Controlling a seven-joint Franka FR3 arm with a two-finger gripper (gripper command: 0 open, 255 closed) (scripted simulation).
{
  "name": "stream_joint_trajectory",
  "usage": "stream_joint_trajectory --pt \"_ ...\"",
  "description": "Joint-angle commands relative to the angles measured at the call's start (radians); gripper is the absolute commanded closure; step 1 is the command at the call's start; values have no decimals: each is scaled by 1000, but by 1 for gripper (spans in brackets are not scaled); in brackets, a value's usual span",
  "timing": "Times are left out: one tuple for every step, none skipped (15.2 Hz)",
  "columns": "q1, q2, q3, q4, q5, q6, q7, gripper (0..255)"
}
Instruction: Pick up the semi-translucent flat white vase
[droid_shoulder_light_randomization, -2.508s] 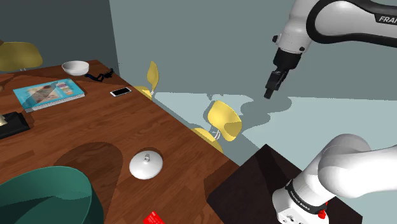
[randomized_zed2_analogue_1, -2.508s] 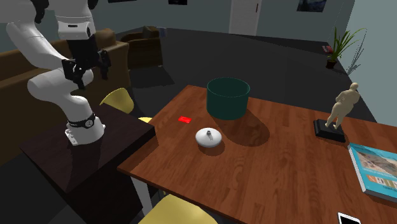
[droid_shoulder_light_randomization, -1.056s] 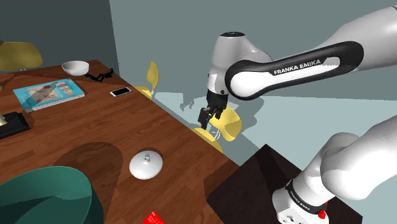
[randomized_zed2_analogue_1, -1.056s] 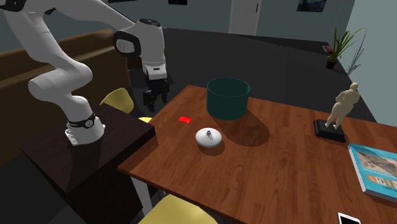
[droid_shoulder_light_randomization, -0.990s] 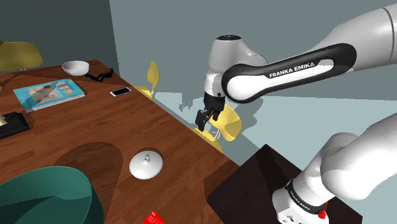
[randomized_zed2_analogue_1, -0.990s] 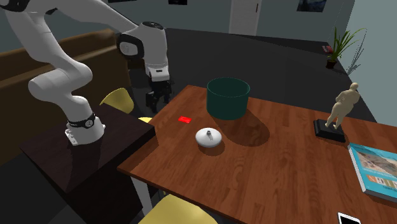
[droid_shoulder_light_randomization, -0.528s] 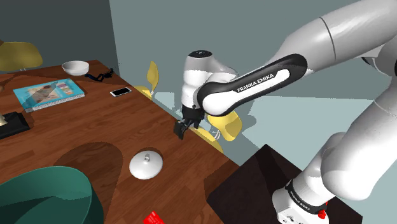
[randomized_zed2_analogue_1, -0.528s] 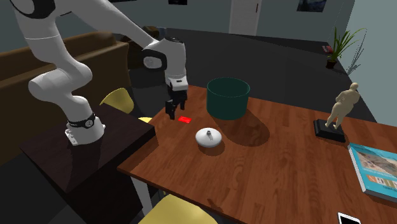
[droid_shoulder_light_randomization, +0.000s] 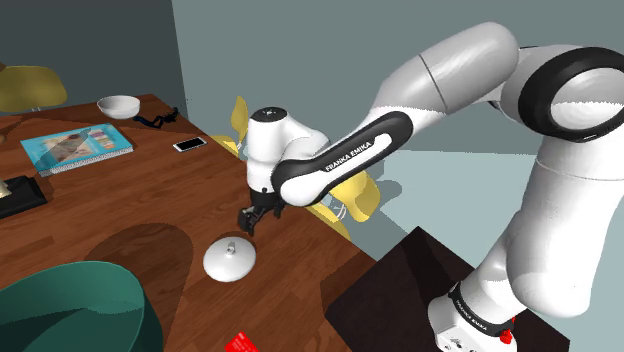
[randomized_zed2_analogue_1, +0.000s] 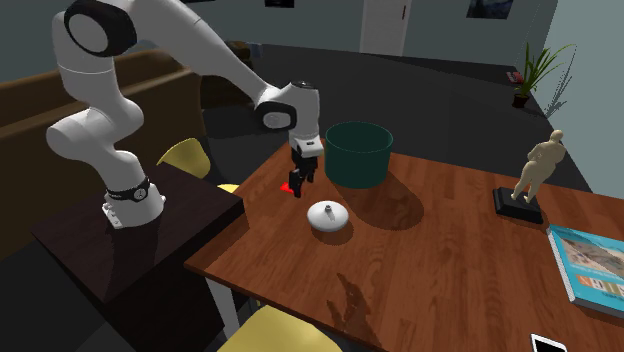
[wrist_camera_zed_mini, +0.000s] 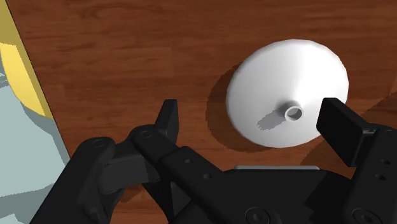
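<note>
Low white vase (droid_shoulder_light_randomization: 230, 260) sits near the tabletop (droid_shoulder_light_randomization: 150, 190) edge, untouched, so the pick's barely begun. Just beyond and above it hangs the end effector (droid_shoulder_light_randomization: 247, 220), spread wide and empty. Lowering, closing and lifting are all left to do, I'd say.

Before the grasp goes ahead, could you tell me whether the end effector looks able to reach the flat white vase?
Probably yes: the open end effector hangs close above the vase, which stands alone on the table, with nothing between them.
</note>
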Motion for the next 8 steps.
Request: stream_joint_trajectory --pt "33 83 -10 81 -34 0 41 0" --pt "49 121 -17 118 -48 0 57 0" --pt "64 160 -23 158 -60 -1 71 0" --pt "80 198 -30 198 -71 -4 83 0" --pt "96 237 -36 240 -81 -7 94 0" --pt "111 276 -43 284 -90 -12 104 0" --pt "127 315 -49 330 -97 -18 113 0" --pt "137 341 -53 361 -101 -22 117 0"
